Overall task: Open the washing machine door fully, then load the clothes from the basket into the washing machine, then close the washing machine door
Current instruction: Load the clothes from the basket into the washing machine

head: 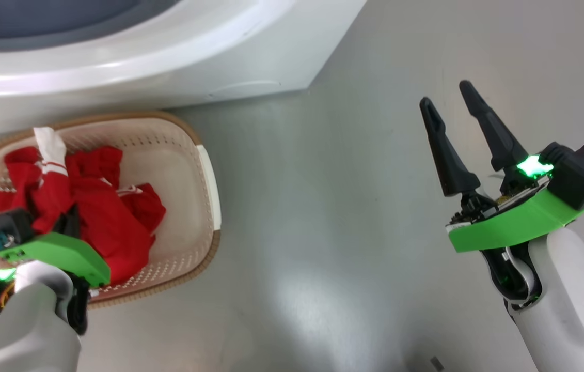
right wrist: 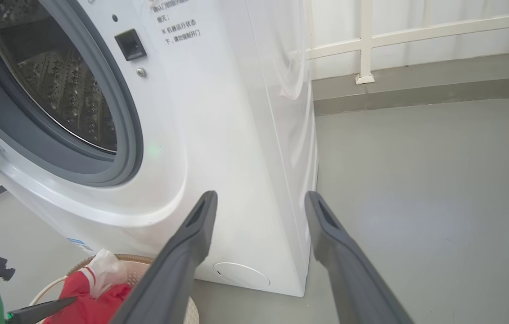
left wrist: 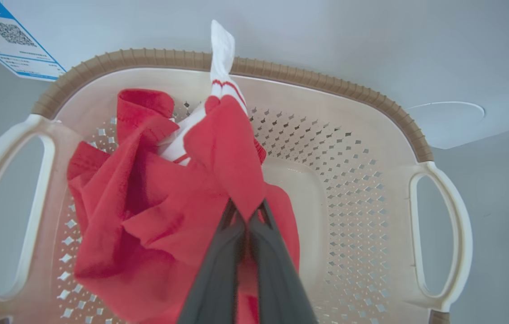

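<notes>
- Right now the left gripper (left wrist: 248, 211) is down inside the basket (left wrist: 326, 81). Its two dark fingers are squeezed tight together on a fold of the red clothes (left wrist: 146, 216).
- The pinch is near the middle of the pile. From the fingers, the cloth runs toward the far wall of the basket. A white cuff (left wrist: 222, 45) sticks up there and points at the washing machine (right wrist: 236, 135).
- The clothes are bunched up, so I can't tell if the fingers have one piece or both.
- All the red cloth is in the basket, mostly on the robot's left side of it. None is in the machine yet.
- The basket sits on the grey floor (head: 322, 232), just in front of the machine and lower than its round mouth.
- That mouth is uncovered. I can see the shiny drum (right wrist: 65, 90) with the grey rubber ring (right wrist: 123, 117) around it.
- So from the left fingers, the way to go is up and forward, past the white cuff.
- The right gripper (head: 445, 95) has its fingers spread wide with nothing in them. It hangs over bare floor, well apart from the basket.
- The left arm is much nearer, so I think it should do the lifting.
- The loose cloth may drag on the rim of the basket.
</notes>
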